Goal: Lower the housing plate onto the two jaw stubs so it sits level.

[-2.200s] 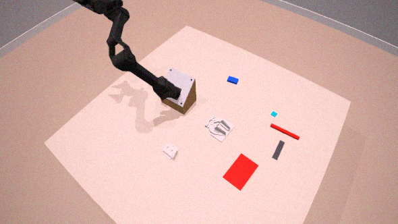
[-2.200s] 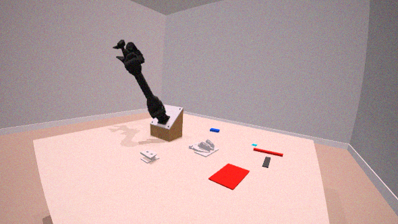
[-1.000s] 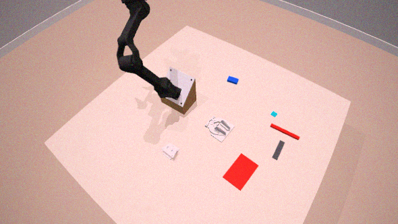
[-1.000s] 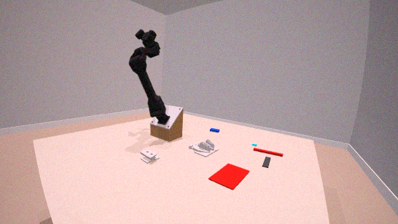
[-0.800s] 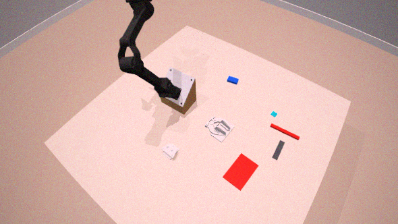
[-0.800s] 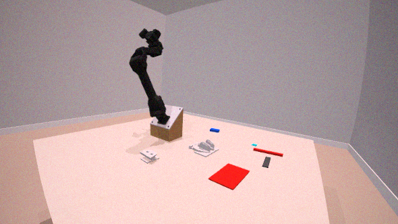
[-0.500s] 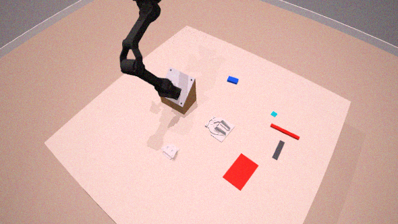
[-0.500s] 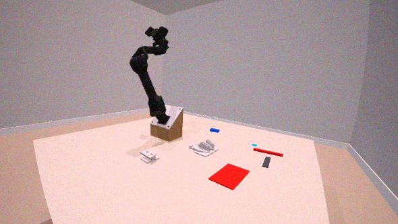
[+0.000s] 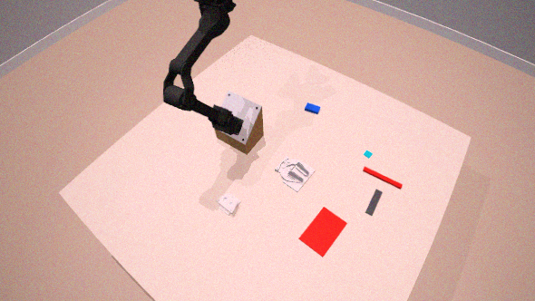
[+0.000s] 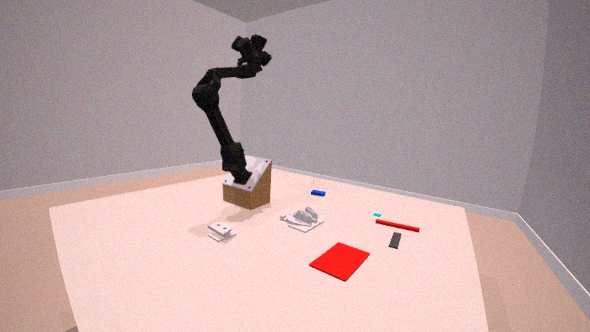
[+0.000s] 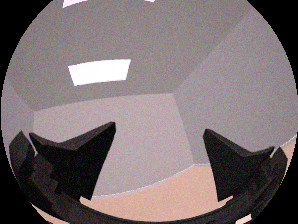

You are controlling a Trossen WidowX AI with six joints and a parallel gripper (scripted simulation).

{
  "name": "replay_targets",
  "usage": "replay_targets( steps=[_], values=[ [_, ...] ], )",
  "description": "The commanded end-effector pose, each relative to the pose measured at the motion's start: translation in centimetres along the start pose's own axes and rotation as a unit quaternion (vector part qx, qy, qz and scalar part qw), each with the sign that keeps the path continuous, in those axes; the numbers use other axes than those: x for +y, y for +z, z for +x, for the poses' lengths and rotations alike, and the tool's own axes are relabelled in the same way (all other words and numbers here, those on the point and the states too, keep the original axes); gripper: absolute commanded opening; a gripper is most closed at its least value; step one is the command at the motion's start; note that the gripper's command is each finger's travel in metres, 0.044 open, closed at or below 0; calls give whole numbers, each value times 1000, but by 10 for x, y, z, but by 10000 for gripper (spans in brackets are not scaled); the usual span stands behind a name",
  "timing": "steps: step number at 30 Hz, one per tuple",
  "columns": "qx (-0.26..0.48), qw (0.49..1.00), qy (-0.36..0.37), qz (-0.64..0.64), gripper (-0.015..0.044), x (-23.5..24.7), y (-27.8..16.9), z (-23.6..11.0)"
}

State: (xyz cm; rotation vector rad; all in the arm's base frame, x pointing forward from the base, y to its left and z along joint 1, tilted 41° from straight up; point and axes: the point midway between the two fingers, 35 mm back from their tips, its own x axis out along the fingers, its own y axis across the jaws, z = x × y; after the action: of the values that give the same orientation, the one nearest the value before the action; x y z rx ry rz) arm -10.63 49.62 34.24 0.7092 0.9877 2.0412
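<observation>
- The housing plate, taken to be the small white holed plate [image 9: 230, 200] [image 10: 220, 228], is seen off the jaw assembly [image 9: 296, 174] [image 10: 303, 220], raised above the pale work surface [image 9: 136, 181] [image 10: 150, 275]; its support cannot be made out clearly.
- The jaw assembly is set well apart from the plate, with two grey raised pieces on a white base. Seating on the pins cannot be verified at this size.
- The gripper [image 9: 218, 4] [image 10: 248, 44] [image 11: 162, 129] is found wide open. Nothing is held between its fingers, and no object is touched by them.
- The gripper is carried high above the work surface; walls, ceiling and a strip of floor are shown between and beyond the fingers in the wrist view.
- The black arm [image 9: 198, 45] [image 10: 218, 120] is mounted on a wooden wedge block [image 9: 255, 129] [image 10: 260, 192]. The plate is separated from this block by open surface.
- A red sheet [image 9: 323, 231] [image 10: 340, 261] is laid flat near the jaw assembly, not touching it.
- A dark grey bar [image 9: 374, 202] [image 10: 395, 240], a red rod [image 9: 383, 177] [image 10: 397, 225] and a cyan square [image 9: 368, 154] [image 10: 377, 215] are grouped apart from the assembly.
- A blue block [image 9: 312, 108] [image 10: 318, 193] is located well inside the surface edges.
</observation>
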Motion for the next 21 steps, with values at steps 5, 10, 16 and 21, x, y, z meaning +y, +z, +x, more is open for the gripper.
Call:
replay_targets(
  steps=[5,10,16,21],
  values=[
    [-56,993,-82,-59,440,-37,47,-35],
    [-69,991,-104,-45,440,-49,62,-55],
    [-92,984,-141,-64,440,-63,83,-79],
    [-118,973,-179,-81,440,-73,102,-106]
  ],
)
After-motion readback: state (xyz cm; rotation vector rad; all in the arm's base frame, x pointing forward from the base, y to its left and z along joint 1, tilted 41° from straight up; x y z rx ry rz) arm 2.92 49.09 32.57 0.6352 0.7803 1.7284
